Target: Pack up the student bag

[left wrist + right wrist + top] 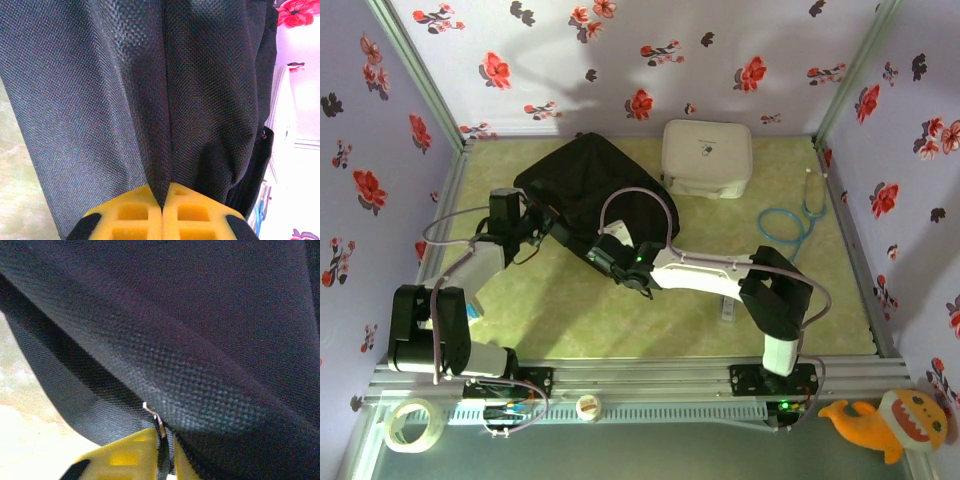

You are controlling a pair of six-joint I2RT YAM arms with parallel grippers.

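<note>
Student bag lies on the far middle of the table, just left of the white case and touching it. Its bulk extends away from both arm bases, so the bag lies ahead of each end effector.

Left gripper is at the bag's left near edge. In the left wrist view, the left gripper has its yellow fingers pressed together on a raised fold of the black fabric.

Right gripper is at the bag's near edge. In the right wrist view, the right gripper is narrowed onto a black strip with a small metal piece, probably a zipper pull.

Both arms are in contact, and neither is nearer. The coming move likely runs along the black strip, with the left pinch acting as the anchor.
</note>
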